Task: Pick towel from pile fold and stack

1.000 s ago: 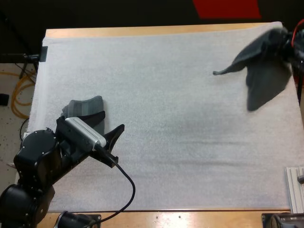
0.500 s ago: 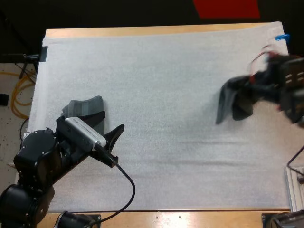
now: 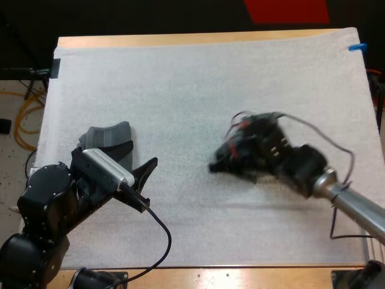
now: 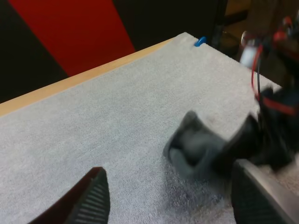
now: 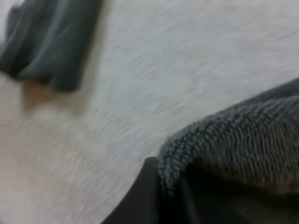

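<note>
The right gripper [image 3: 233, 159], clamped on a towel [image 4: 192, 145], has swung from the far right to the middle of the mat [image 3: 180, 90], ready for spreading; the left gripper [image 3: 140, 155] waits wide apart.

The towel [image 5: 243, 140] is loopy terry cloth, rough and matt, and the folded towel [image 5: 51, 42] looks like the same dull cloth. Mat [image 3: 198, 90] is white, fuzzy and matt, table [image 3: 180, 40] rim is smooth light wood. Left gripper [image 4: 168, 182] has matt black fingers [image 4: 91, 200] with ribbed pads
</note>
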`<action>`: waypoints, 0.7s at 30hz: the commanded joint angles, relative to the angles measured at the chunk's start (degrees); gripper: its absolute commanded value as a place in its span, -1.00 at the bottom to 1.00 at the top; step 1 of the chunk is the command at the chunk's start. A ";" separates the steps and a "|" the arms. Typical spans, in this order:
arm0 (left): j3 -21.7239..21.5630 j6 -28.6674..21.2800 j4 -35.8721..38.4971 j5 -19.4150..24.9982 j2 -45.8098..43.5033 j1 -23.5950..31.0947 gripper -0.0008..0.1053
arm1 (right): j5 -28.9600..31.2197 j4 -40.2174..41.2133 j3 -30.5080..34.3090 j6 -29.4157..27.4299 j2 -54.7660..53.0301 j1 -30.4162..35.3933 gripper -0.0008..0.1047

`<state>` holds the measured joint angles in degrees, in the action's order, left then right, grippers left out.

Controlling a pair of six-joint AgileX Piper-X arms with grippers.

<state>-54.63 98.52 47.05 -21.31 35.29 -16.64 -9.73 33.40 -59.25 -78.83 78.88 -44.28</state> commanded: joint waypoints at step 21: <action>-0.39 0.19 -1.04 -0.38 -0.05 -0.19 0.07 | -7.33 -1.61 -0.10 -2.62 0.44 -5.71 0.16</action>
<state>-54.63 98.52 47.05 -21.31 35.29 -16.64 -16.27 32.19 -59.25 -80.27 80.19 -49.94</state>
